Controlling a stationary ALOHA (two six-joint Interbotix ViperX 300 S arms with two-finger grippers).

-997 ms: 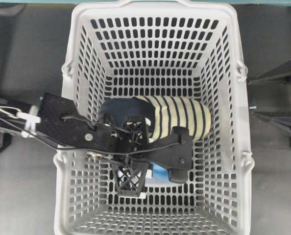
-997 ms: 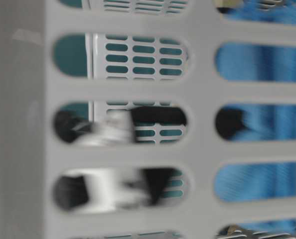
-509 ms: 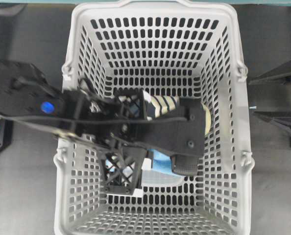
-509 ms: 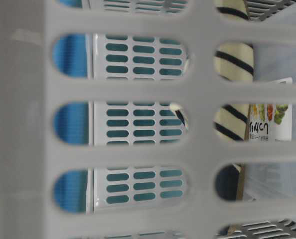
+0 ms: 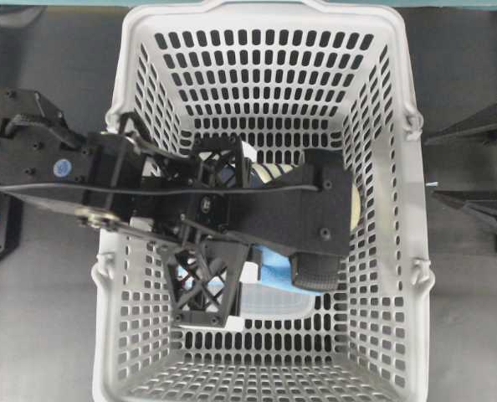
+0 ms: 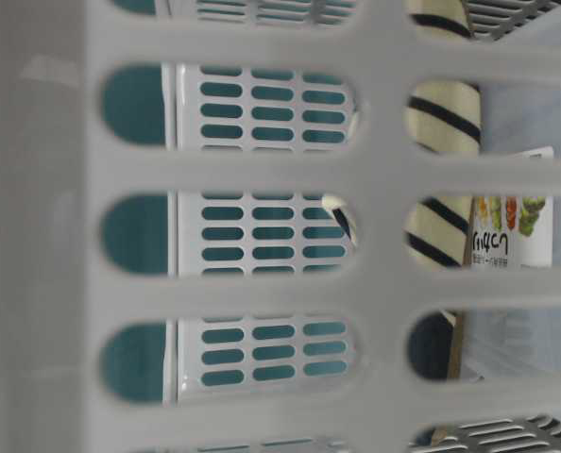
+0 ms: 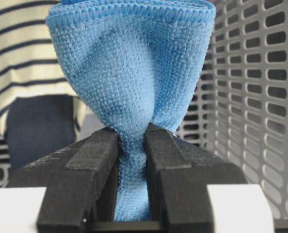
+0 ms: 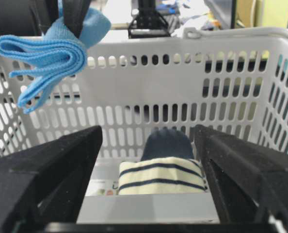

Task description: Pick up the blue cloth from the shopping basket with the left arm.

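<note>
The blue cloth (image 7: 132, 92) hangs bunched from my left gripper (image 7: 131, 138), whose jaws are shut on it. In the overhead view the black left arm reaches over the grey shopping basket (image 5: 148, 352). There the cloth (image 5: 274, 273) shows just under the left gripper (image 5: 309, 275). In the right wrist view the cloth (image 8: 47, 58) hangs at about rim height at the top left, off the basket (image 8: 192, 73) floor. My right gripper (image 8: 146, 133) is open and empty, facing into the basket from its side.
A cream-and-navy striped slipper (image 8: 161, 175) lies on the basket floor, partly under the left arm (image 5: 269, 172). It rests on a flat pale package with a printed label (image 6: 512, 236). Basket walls enclose all sides; the right arm's parts (image 5: 483, 126) sit outside the right wall.
My left arm has risen toward the overhead camera with the blue cloth in its jaws. The blue seen through the table-level slots has gone out of that view. The right arm has not moved.
</note>
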